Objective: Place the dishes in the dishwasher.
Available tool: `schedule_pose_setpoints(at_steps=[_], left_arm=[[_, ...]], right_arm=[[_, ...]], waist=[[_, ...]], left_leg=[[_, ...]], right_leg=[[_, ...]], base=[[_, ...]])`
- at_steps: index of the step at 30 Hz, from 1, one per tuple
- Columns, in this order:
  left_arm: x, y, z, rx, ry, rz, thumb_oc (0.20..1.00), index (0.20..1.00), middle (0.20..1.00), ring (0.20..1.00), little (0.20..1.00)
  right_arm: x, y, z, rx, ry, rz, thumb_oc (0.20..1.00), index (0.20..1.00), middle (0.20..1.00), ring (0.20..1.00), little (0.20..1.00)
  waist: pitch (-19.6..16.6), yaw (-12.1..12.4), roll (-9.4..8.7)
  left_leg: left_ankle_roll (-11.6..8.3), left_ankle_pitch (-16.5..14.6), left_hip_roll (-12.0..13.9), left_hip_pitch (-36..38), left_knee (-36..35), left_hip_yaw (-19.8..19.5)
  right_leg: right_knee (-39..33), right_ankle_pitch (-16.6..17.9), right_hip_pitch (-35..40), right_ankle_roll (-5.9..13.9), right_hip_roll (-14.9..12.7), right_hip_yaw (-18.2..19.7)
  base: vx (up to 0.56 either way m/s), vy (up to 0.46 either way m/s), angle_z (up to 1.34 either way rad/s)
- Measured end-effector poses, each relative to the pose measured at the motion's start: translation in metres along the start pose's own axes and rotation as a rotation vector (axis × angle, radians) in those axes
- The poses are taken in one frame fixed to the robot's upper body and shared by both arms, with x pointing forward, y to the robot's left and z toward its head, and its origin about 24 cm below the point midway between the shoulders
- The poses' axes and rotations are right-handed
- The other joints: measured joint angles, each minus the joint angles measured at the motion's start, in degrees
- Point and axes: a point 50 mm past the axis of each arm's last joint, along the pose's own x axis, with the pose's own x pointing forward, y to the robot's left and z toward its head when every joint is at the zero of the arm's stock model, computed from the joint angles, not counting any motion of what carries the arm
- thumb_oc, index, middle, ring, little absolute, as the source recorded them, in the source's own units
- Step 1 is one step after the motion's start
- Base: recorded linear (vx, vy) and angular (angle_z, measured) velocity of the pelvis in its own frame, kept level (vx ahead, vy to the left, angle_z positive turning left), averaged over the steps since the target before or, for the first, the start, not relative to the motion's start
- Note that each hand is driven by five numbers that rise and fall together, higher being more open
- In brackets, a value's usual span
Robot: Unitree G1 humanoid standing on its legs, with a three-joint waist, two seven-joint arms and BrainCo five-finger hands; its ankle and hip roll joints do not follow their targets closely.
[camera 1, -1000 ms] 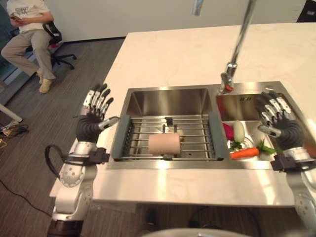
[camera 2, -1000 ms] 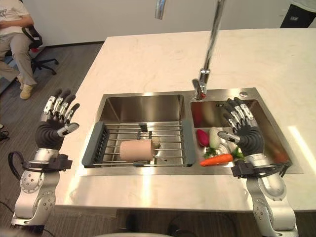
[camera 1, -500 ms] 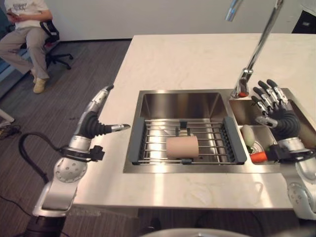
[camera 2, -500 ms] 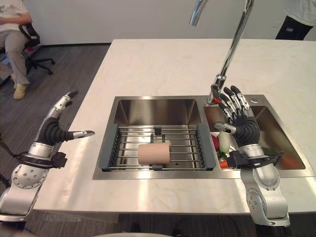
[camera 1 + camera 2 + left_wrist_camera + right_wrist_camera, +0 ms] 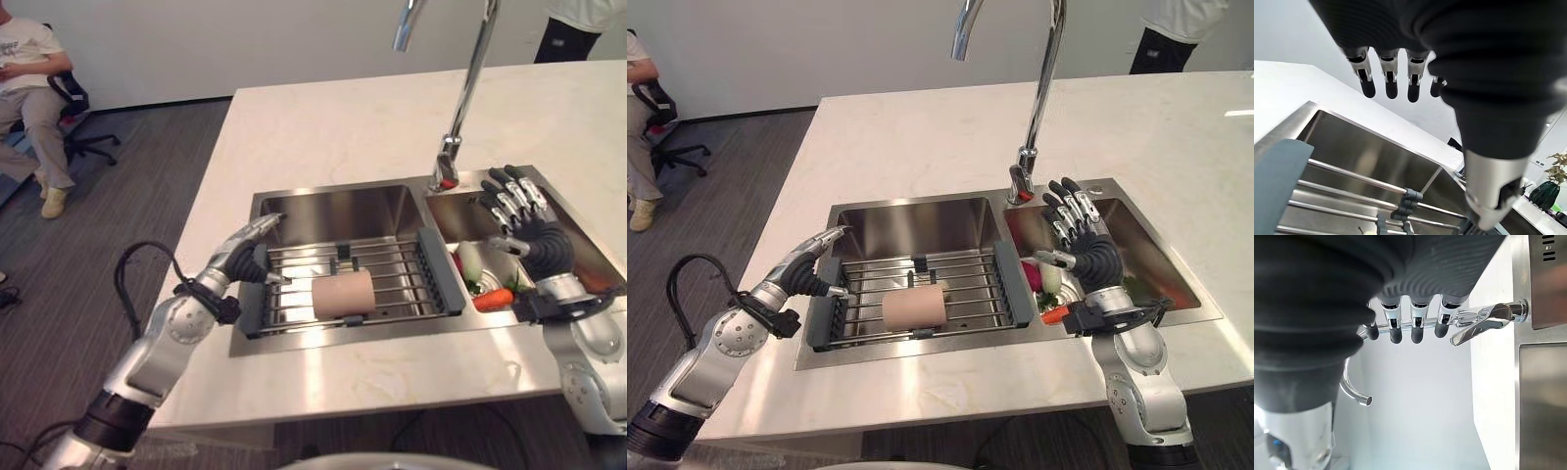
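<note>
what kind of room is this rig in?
Probably a kitchen mock-up inside an office or lab: a pale stone island counter with a double stainless sink, a tall faucet and a drying rack holding a cup, plus grey carpet and a seated person on an office chair.

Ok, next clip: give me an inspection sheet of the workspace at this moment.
Surface: pale marble counter with a steel double sink.
Job's things: beige cup lying on its side on the drying rack over the left basin.
Clutter: carrot and other vegetables in the right basin; tall faucet.
Hands: left hand open at the rack's left end; right hand open above the right basin.
Cables: black cable looping off the left arm at the wrist.
Surroundings: seated person on an office chair; another person standing beyond the counter.
</note>
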Motion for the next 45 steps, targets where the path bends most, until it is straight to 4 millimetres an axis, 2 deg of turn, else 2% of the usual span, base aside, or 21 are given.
schedule_pose_setpoints(at_steps=[4, 9, 21, 28, 33, 40, 45], left_arm=[[0.001, -0.002, 0.0, 0.004, 0.003, -0.026, 1.0, 1.0, 1.0, 1.0, 1.0], [0.003, -0.022, 0.002, 0.012, 0.008, -0.119, 1.0, 1.0, 1.0, 1.0, 1.0], [0.004, -0.039, 0.004, -0.034, 0.023, -0.207, 1.0, 1.0, 1.0, 1.0, 1.0], [0.003, -0.042, 0.0, -0.038, 0.051, -0.223, 1.0, 1.0, 1.0, 1.0, 1.0], [0.004, -0.057, -0.007, -0.062, 0.091, -0.265, 1.0, 1.0, 1.0, 1.0, 1.0], [0.004, -0.061, -0.01, -0.07, 0.111, -0.243, 1.0, 1.0, 1.0, 1.0, 1.0], [0.005, -0.071, -0.012, -0.086, 0.13, -0.245, 1.0, 1.0, 1.0, 1.0, 1.0]], right_arm=[[0.0, 0.0, 0.0, 0.0, 0.004, 0.003, 1.0, 1.0, 1.0, 1.0, 1.0], [0.0, 0.002, -0.001, 0.002, 0.009, 0.022, 1.0, 1.0, 1.0, 1.0, 1.0], [0.001, 0.005, -0.003, -0.003, 0.019, 0.042, 1.0, 1.0, 1.0, 1.0, 1.0], [0.001, 0.005, -0.005, -0.008, 0.036, 0.041, 1.0, 1.0, 1.0, 1.0, 1.0], [0.001, 0.005, -0.005, -0.008, 0.037, 0.043, 1.0, 1.0, 1.0, 1.0, 1.0], [0.001, 0.006, -0.005, -0.007, 0.037, 0.048, 1.0, 1.0, 1.0, 1.0, 1.0], [0.0, 0.006, -0.005, -0.006, 0.038, 0.054, 1.0, 1.0, 1.0, 1.0, 1.0]], waist=[[0.0, -0.8, 0.03], [0.0, -1.4, 0.04], [-0.1, -2.1, 0.09], [-0.2, -2.3, 0.06], [-0.3, -2.6, 0.0], [-0.5, -3.8, -0.34], [-0.5, -4.1, -0.34]], left_leg=[[0.0, 0.0, 0.1, 0.1, 0.0, 0.5], [0.02, 0.0, 0.2, 0.5, 0.0, 1.6], [0.06, -0.1, 0.4, 1.0, 0.0, 3.1], [0.07, -0.1, 0.4, 1.0, 0.0, 3.3], [0.09, -0.1, 0.5, 1.0, 0.0, 4.2], [0.12, -0.1, 0.5, 1.1, -0.2, 5.0], [0.15, -0.1, 0.6, 1.2, -0.1, 5.8]], right_leg=[[0.0, 0.2, -0.1, -0.02, 0.1, 0.3], [0.0, 0.5, -0.3, 0.09, 0.1, 1.5], [0.0, 1.0, -0.6, -0.01, 0.2, 3.0], [0.0, 1.2, -0.6, -0.02, 0.2, 3.2], [0.0, 1.4, -1.0, -0.02, 0.2, 3.6], [0.0, 1.6, -1.4, -0.02, 0.3, 4.8], [0.0, 1.8, -1.6, 0.03, 0.3, 5.2]], base=[[0.02, -0.013, -0.06], [0.03, -0.013, -0.13], [0.01, -0.014, -0.06], [0.0, 0.0, 0.0], [0.0, -0.013, -0.08], [0.0, -0.007, -0.06], [0.0, -0.01, -0.07]])
